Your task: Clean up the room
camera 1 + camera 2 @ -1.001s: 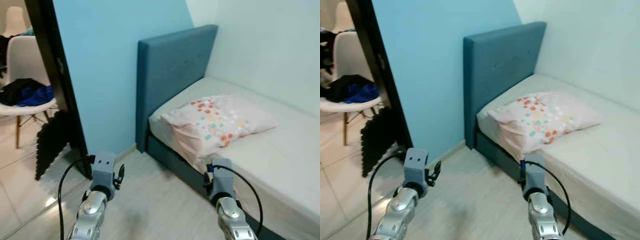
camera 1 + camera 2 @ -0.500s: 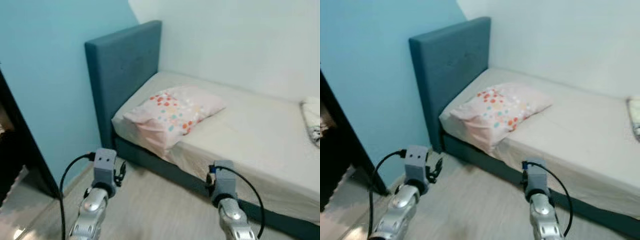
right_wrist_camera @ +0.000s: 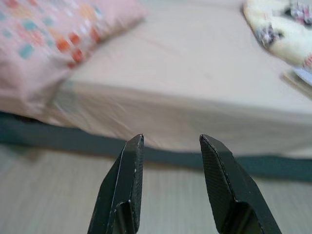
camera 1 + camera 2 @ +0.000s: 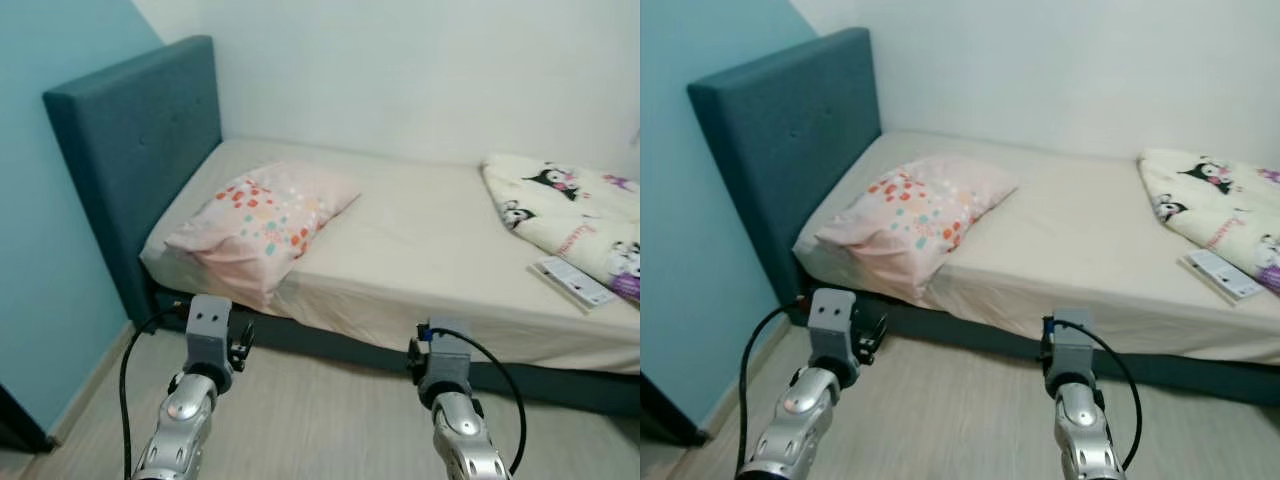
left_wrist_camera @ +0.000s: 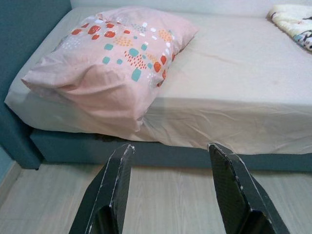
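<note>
Both arms are held low over the wooden floor (image 4: 320, 420), facing the bed (image 4: 430, 240). The left gripper (image 5: 168, 183) and right gripper (image 3: 170, 170) both have fingers apart, empty. The spotted pillow (image 4: 262, 215) overhangs the mattress edge at ten o'clock; a cartoon-print blanket (image 4: 570, 205) and a small booklet (image 4: 572, 281) lie at two o'clock. Likely best: step closer first — then square the pillow to the headboard (image 4: 130, 150).

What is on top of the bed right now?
A dotted pillow near the headboard, a cartoon-print blanket, and a flat booklet. Anything beneath them is covered.
</note>
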Controlling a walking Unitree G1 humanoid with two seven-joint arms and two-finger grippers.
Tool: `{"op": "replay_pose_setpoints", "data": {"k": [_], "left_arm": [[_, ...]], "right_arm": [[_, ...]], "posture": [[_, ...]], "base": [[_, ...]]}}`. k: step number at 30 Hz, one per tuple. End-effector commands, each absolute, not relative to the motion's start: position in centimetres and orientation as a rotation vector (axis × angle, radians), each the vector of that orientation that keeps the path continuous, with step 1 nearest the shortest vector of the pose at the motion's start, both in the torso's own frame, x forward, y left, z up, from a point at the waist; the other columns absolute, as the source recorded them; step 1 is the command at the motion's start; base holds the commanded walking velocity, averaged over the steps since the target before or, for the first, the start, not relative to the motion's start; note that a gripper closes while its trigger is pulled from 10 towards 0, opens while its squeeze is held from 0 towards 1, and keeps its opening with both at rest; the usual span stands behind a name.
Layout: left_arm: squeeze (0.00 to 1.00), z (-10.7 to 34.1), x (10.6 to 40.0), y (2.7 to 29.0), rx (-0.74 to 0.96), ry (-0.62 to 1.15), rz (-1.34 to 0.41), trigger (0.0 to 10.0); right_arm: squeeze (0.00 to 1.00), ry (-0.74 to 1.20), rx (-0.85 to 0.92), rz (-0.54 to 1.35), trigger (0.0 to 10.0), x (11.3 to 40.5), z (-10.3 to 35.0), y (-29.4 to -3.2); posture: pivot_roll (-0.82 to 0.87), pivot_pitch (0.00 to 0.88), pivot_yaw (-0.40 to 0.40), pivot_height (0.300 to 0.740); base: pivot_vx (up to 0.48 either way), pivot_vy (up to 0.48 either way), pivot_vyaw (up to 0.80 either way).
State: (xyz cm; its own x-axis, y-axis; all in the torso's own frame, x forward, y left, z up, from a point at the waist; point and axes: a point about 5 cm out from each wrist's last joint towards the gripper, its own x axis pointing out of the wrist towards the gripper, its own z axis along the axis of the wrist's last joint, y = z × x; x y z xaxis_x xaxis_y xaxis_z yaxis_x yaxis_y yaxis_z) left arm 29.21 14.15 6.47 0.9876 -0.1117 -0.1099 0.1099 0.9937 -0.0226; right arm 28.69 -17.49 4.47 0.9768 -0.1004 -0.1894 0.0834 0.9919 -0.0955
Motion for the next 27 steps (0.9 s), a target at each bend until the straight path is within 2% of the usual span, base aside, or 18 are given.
{"op": "replay_pose_setpoints", "data": {"k": [1,6,27], "left_arm": [[0.0,6.45,29.18,13.96,-0.034,0.108,-0.118,10.0],[0.0,6.77,29.35,13.69,-0.046,0.091,-0.131,10.0],[0.0,6.99,29.51,13.99,-0.059,0.077,-0.131,10.0]], "right_arm": [[0.0,0.173,-0.087,-0.055,10.0,28.88,4.77,-16.53],[0.0,0.172,-0.086,-0.055,10.0,28.92,4.8,-16.44],[0.0,0.177,-0.094,-0.062,10.0,28.6,4.51,-16.72]], "posture": [[0.01,0.0,-0.042,0.74],[0.01,0.0,-0.04,0.74],[0.01,0.0,-0.038,0.74]], "base": [[0.0,0.0,0.0],[0.107,0.0,0.0],[0.319,0.0,0.0]]}}
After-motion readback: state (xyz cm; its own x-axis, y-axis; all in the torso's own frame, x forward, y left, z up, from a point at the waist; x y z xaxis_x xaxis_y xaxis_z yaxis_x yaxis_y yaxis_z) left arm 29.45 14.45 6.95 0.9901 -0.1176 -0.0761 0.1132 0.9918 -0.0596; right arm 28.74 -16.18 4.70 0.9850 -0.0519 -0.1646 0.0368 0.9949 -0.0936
